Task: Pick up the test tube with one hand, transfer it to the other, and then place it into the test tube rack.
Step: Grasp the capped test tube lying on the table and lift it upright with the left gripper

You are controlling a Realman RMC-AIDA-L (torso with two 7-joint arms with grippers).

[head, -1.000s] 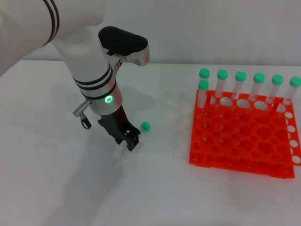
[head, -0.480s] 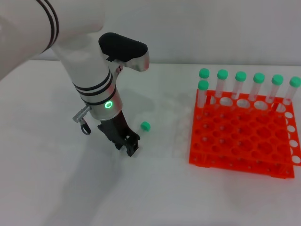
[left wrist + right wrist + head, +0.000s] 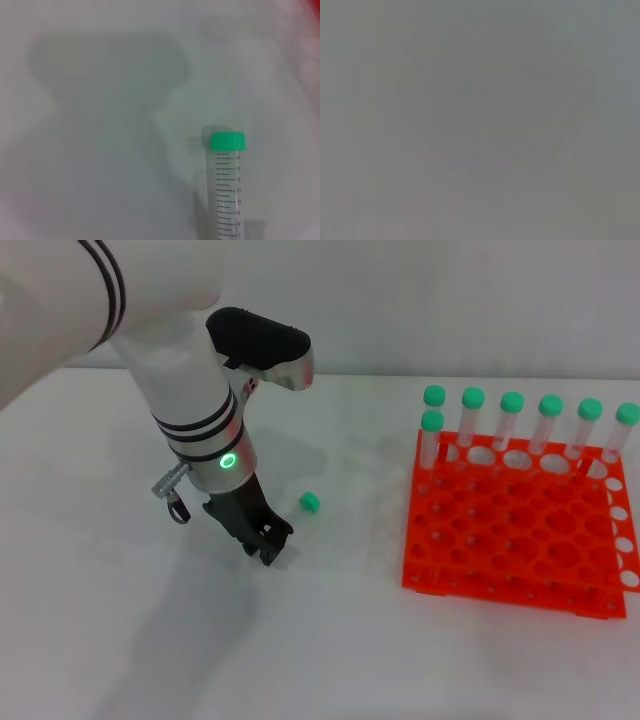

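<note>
While its jaws' state stays unclear, left gripper (image 3: 268,552) shifted slightly from test tube (image 3: 309,503).

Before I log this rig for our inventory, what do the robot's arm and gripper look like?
Only the left arm shows: a thick white arm with paired black bands, a silver wrist with a round green light, a black-and-silver block on its side, and a small grey fitting. The left gripper is black. The right arm is not in view.

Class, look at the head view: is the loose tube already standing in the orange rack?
No. The tube lies on the table, apart from the rack.
</note>
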